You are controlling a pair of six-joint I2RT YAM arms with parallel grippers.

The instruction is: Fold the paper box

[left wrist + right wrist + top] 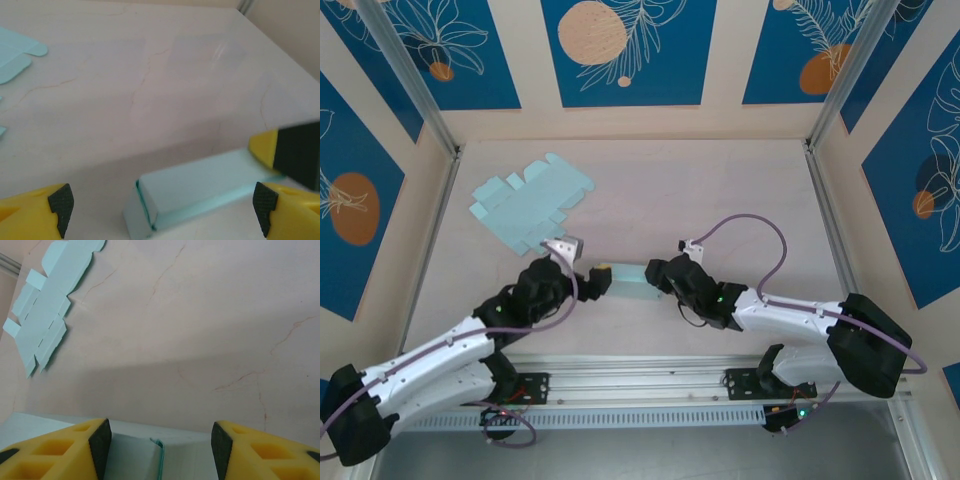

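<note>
While left end effector gapes and right end effector grips it, rectangular teal paper box lies between.

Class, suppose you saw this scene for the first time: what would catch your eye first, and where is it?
A pale-blue folded box sits at the centre of the table, flanked by the left gripper and right gripper. Flat box blanks lie at the far left.
</note>
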